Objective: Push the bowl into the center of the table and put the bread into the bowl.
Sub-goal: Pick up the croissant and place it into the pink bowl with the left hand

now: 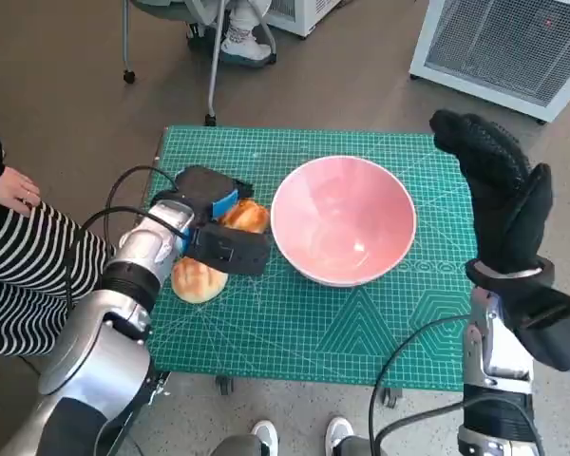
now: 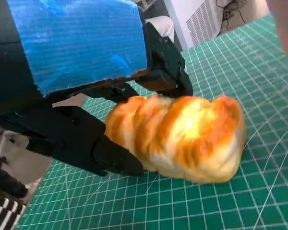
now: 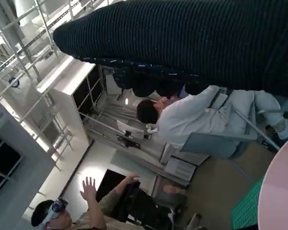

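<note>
We see the pink bowl (image 1: pixel 344 221) upright on the green cutting mat (image 1: pixel 304 323), a little right of the mat's middle and nothing inside it. Just left of the bowl lie two pieces of bread. The browner, twisted loaf (image 1: pixel 246 216) sits close to the bowl's rim; the paler roll (image 1: pixel 198 280) lies nearer the robot, partly under the left forearm.

The left hand (image 1: pixel 212 226) is down at the loaf. From the left wrist camera we note the loaf (image 2: pixel 182 136) lying on the mat with black fingers (image 2: pixel 110 158) touching it on one side and another black finger curving over the far side. Both sides are in contact, so we record it as gripping the loaf, though the loaf rests on the mat.

The right hand (image 1: pixel 499 185) is raised at the mat's right edge, well apart from the bowl, gloved fingers curled and close together, holding nothing.

At the left of the head view a person (image 1: pixel 9 247) in striped clothing sits beside the table. The right wrist camera shows the bowl's rim (image 3: pixel 278 191) and two people in the room beyond.
</note>
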Controlling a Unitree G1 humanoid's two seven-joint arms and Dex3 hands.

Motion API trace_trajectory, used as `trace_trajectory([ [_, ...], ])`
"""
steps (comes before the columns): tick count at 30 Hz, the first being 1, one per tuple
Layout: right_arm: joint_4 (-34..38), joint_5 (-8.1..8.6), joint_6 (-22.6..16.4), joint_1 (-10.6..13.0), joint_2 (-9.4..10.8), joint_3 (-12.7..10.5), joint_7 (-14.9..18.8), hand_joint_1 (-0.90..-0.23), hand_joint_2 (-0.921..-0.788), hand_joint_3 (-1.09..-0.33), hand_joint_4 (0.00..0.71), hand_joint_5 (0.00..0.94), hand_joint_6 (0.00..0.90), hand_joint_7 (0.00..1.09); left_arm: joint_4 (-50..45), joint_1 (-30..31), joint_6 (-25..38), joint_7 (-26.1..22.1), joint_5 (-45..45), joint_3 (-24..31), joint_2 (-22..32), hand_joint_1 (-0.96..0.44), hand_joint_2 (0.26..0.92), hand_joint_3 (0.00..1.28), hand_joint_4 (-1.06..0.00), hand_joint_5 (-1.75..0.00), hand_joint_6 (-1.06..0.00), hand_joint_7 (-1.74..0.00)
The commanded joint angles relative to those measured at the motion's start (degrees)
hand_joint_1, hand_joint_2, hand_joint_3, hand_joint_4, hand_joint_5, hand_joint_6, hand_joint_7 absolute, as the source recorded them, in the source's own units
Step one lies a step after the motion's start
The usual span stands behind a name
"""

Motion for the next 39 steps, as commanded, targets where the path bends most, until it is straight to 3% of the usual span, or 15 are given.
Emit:
trace_trajectory([
  [1, 0.3, 0.14, 0.8, 1.6, 0.0, -0.1, -0.3, -0.749, -0.921, -0.810, 0.165, 0.000, 0.076, 0.48, 0.9, 1.6, -0.5, 0.0, 1.0, -1.0, -0.3, -0.25, 0.877, 0.05, -0.87, -0.16, -0.69, -0.75],
  [2, 0.3, 0.15, 0.7, 1.6, 0.1, -0.1, -0.2, -0.749, -0.921, -0.810, 0.165, 0.000, 0.075, 0.48, 0.9, 1.7, -0.5, 0.1, 1.0, -1.0, -0.3, -0.16, 0.893, 0.06, -0.80, -0.51, -0.65, -0.94],
  [4, 0.3, 0.11, 0.7, 1.7, 0.1, -0.1, -0.3, -0.749, -0.921, -0.810, 0.164, 0.000, 0.075, 0.48, 1.0, 1.8, -0.5, 0.4, 1.0, -1.1, -0.2, -0.08, 0.906, 0.08, -0.73, -0.82, -0.60, -1.10],
  [5, 0.3, 0.09, 0.7, 1.7, 0.1, -0.1, -0.3, -0.749, -0.921, -0.810, 0.164, 0.000, 0.075, 0.48, 1.0, 1.9, -0.5, 0.6, 1.0, -1.1, -0.2, -0.05, 0.912, 0.09, -0.71, -0.94, -0.59, -1.16],
  [8, 0.3, 0.05, 0.6, 1.7, 0.2, -0.1, -0.4, -0.749, -0.921, -0.809, 0.164, 0.000, 0.075, 0.48, 1.0, 2.1, -0.6, 1.1, 0.9, -1.0, -0.1, -0.02, 0.918, 0.09, -0.70, -1.09, -0.58, -1.19],
  [17, 0.8, 0.08, 0.5, 1.4, 0.3, 0.0, -0.3, -0.749, -0.921, -0.809, 0.165, 0.000, 0.076, 0.48, 1.0, 2.2, -1.1, 2.0, 0.3, -0.4, 0.3, 0.00, 0.920, 0.07, -0.72, -1.18, -0.59, -1.15],
  [39, 1.4, 0.59, 0.3, 1.2, 0.7, 0.3, 0.0, -0.746, -0.921, -0.810, 0.168, 0.002, 0.074, 0.48, 0.1, 0.2, -3.5, 1.4, -2.6, 3.2, 2.5, 0.00, 0.921, 0.06, -0.71, -1.14, -0.62, -1.17],
])
